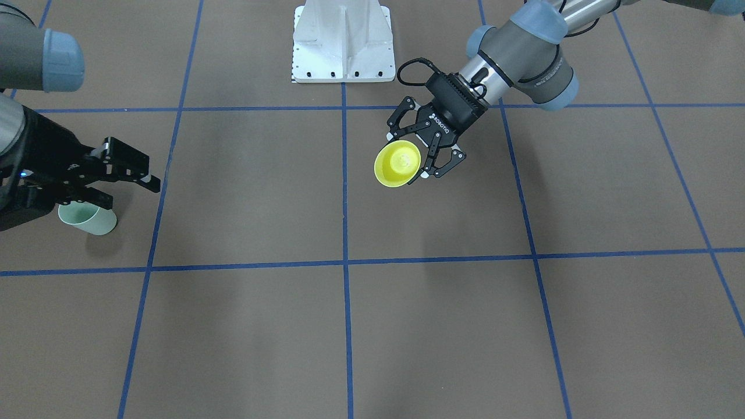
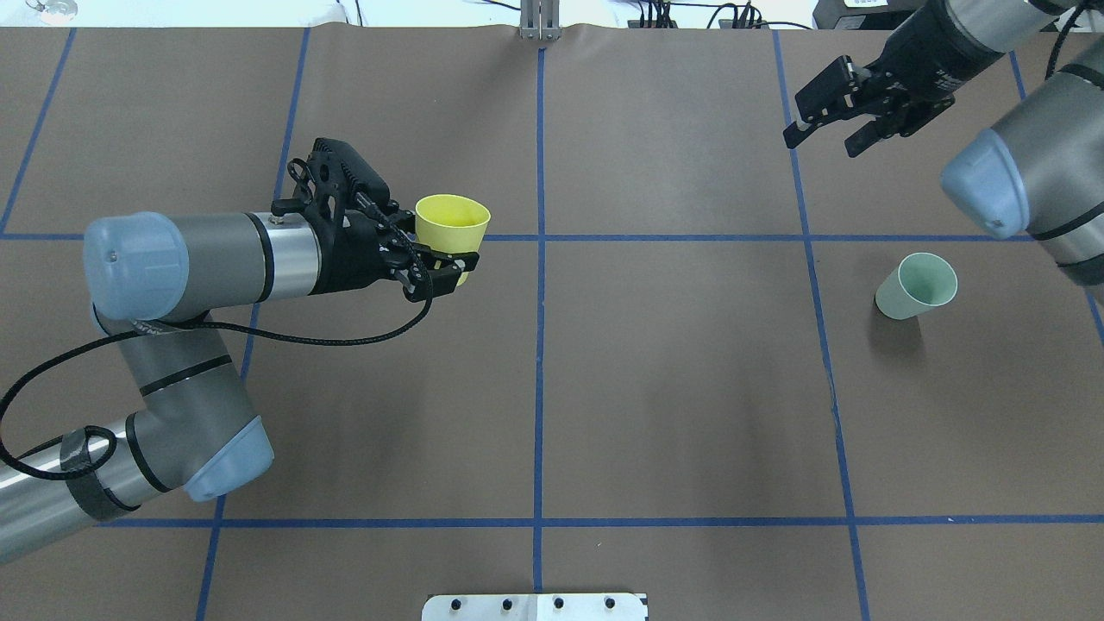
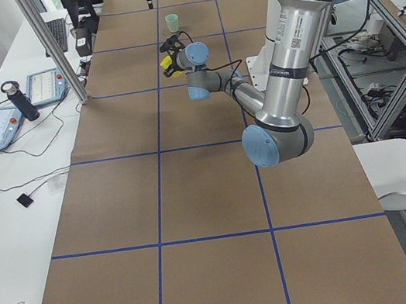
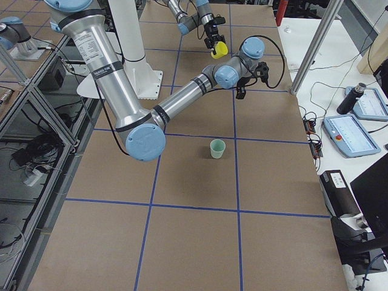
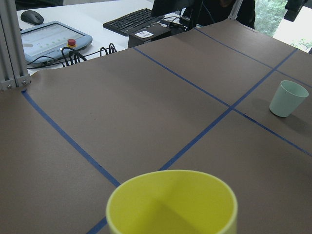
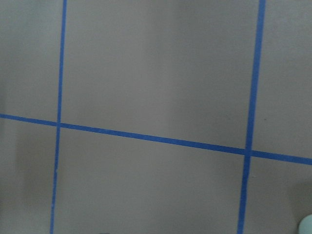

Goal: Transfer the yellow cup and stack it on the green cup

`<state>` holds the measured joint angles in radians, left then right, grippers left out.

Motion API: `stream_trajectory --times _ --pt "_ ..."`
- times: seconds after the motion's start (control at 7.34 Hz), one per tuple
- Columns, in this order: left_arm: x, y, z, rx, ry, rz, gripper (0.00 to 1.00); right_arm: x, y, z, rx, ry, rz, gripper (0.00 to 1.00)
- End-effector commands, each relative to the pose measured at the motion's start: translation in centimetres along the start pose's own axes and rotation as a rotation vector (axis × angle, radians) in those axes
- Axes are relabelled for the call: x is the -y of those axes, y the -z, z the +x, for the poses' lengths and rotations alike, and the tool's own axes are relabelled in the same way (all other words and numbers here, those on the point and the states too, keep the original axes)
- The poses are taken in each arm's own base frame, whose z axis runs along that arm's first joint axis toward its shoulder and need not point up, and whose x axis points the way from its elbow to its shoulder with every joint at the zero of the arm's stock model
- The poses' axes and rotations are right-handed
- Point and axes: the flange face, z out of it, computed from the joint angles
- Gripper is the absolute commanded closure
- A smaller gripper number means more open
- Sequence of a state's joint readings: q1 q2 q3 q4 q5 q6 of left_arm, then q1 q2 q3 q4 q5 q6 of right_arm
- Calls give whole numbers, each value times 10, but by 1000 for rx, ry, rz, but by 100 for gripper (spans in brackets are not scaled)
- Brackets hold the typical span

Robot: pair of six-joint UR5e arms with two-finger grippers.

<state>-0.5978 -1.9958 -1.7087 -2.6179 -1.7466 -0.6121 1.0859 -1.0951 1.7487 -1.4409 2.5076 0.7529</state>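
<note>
My left gripper (image 2: 444, 247) is shut on the yellow cup (image 2: 452, 226) and holds it tipped over above the table, left of the centre line. From the front the cup (image 1: 397, 163) shows between the fingers. Its rim fills the bottom of the left wrist view (image 5: 171, 204). The green cup (image 2: 916, 286) stands upright on the table at the right, and it also shows in the left wrist view (image 5: 287, 98). My right gripper (image 2: 826, 141) is open and empty, raised beyond the green cup. In the front view it (image 1: 131, 195) hangs partly over the green cup (image 1: 87, 219).
The brown table is marked with a blue tape grid (image 2: 541, 345). The white robot base plate (image 1: 343, 43) sits at the robot's edge. A metal post (image 5: 12, 44), a tablet (image 5: 48, 39) and a keyboard (image 5: 134, 20) stand beyond the far edge.
</note>
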Motion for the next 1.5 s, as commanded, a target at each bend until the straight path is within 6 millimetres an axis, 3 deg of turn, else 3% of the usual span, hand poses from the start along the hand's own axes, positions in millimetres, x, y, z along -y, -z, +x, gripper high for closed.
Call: stream_trajectory --times 0.0,0.14,0.27,0.54,0.68,0.82,1.09,1.36 --pt "5 -5 9 -16 -5 6 90 -20 -43 -63 71 39 40 7" --pt "10 -9 18 -32 -7 14 90 -27 -58 -97 96 48 40 7" --pt "6 -17 37 -59 -6 10 91 -32 -75 -118 104 68 15 4" --pt "-10 -38 48 -96 -63 -7 92 -43 -93 -137 116 91 -17 6" --pt "-21 -46 53 -135 -205 16 92 -50 -101 -151 128 105 -33 9" --pt "-18 -47 58 -179 -239 27 92 -57 -111 -168 140 85 -56 11" --pt "-1 -50 74 -226 -247 43 94 -60 -125 -183 143 79 -81 14" --pt "-3 -52 72 -221 -246 37 95 -60 -127 -183 142 71 -83 21"
